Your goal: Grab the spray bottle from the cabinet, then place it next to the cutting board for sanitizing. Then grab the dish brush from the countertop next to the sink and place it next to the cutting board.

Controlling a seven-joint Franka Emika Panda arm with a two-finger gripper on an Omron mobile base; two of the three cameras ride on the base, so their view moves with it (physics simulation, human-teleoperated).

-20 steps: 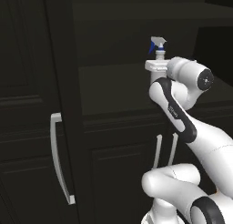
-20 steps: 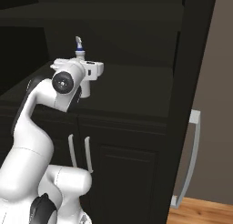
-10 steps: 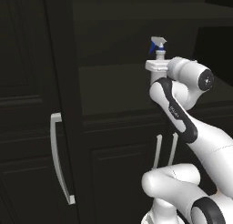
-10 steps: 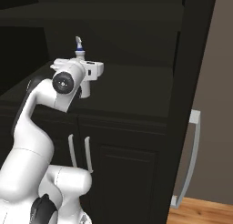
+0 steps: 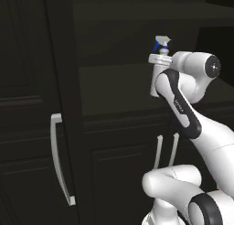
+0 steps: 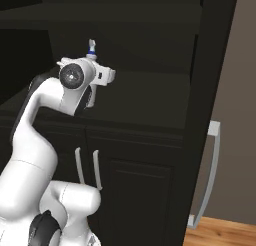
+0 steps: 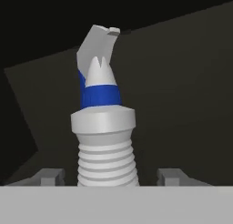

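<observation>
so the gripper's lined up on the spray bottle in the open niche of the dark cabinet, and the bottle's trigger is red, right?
Not red. The hand view shows the spray bottle with a blue trigger under a white spray head. The rest stands: the gripper is lined up on it, a fingertip on each side of its neck, in the open niche of the dark cabinet.

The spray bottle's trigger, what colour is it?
Blue, on the white spray bottle; the hand view shows it best.

Spray bottle [image 5: 162, 46] body hidden behind arm, tool [image 7: 109, 175] tips' contact — unclear
</observation>
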